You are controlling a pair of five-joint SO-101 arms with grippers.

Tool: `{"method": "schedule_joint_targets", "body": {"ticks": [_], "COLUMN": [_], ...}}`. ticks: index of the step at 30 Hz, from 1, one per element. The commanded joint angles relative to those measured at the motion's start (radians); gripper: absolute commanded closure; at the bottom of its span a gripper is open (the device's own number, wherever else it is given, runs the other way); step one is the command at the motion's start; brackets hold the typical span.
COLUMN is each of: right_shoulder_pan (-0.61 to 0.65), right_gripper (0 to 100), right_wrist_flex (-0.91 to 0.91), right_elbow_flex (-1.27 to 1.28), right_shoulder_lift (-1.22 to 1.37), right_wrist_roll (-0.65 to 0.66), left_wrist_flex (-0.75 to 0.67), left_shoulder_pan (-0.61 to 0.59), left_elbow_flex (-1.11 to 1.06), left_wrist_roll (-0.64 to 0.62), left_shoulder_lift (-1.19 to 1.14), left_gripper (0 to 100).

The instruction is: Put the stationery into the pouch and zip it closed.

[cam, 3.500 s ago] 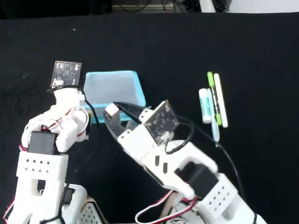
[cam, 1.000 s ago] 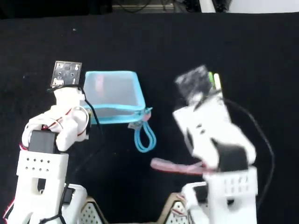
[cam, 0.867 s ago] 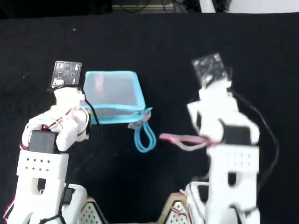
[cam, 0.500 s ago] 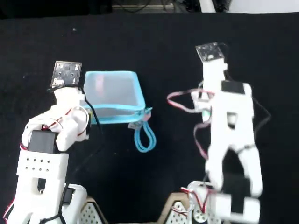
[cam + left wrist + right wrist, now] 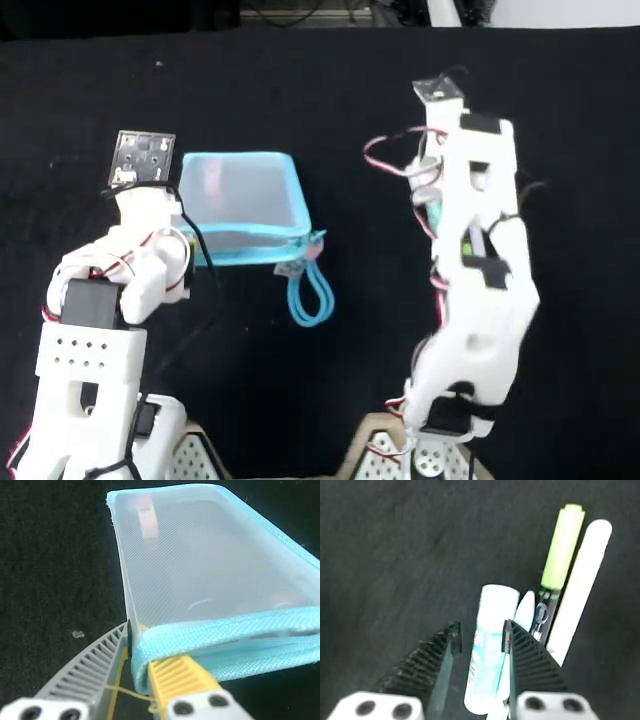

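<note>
The right arm (image 5: 480,260) has swung away from the mouth of the pouch (image 5: 245,195), where it leaned in toward 10 o'clock a few seconds ago. It now stretches toward 12 o'clock over the right half of the desk (image 5: 330,90), covering the spot where the stationery lay. The left arm (image 5: 110,290) and the pouch sit just as they did a second ago. The pouch is pale blue and see-through, lying flat at about 10 o'clock from the desk's centre with its zip edge facing 6 o'clock. A blue cord loop (image 5: 310,295) trails off the zip end at its 5 o'clock corner. A pink patch (image 5: 147,522) shows through the pouch wall; I cannot tell if it is inside or on the surface. In the left wrist view the left pincer (image 5: 134,639) is clamped on the teal-edged corner of the pouch (image 5: 200,570), grey finger on one side and yellow on the other. The right pincer (image 5: 481,627) hangs with its two dark fingers spread either side of the glue stick (image 5: 486,655); whether they touch it cannot be told. Beside the glue stick, packed close and roughly parallel, lie a pale pen (image 5: 526,607), a green marker (image 5: 562,545) and a white pen (image 5: 580,580), all on the desk outside the pouch.
</note>
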State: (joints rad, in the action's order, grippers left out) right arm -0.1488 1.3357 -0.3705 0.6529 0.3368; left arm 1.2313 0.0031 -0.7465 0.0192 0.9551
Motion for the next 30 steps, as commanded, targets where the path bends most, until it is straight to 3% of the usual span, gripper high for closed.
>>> {"method": "schedule_joint_targets", "body": {"ticks": [1,7,11,19,24,30], "right_shoulder_pan": [-0.006,-0.005,-0.003,0.109,0.229,0.267], "right_gripper": [86.4,87.0,99.2,98.7,98.7,98.7], "right_wrist_flex": [0.107,0.207,0.264,0.420,0.379,0.061], "right_elbow_flex": [-0.197,-0.397,-0.484,-0.503,-0.288,0.325], "right_shoulder_lift": [0.107,0.268,0.289,0.194,0.013,-0.401], "right_wrist_roll": [-0.008,-0.002,-0.006,-0.092,-0.137,-0.161], "left_wrist_flex": [-0.009,-0.009,-0.009,-0.012,-0.009,-0.009], "left_shoulder_pan": [0.004,0.004,0.004,0.004,0.002,0.002], "left_elbow_flex": [0.008,0.008,0.008,0.008,0.008,0.008], "left_wrist_roll": [-0.012,-0.012,-0.012,-0.012,-0.012,-0.012], "left_shoulder_lift": [0.002,0.002,0.002,0.002,0.002,0.002], "left_gripper": [97,97,97,97,97,97]}}
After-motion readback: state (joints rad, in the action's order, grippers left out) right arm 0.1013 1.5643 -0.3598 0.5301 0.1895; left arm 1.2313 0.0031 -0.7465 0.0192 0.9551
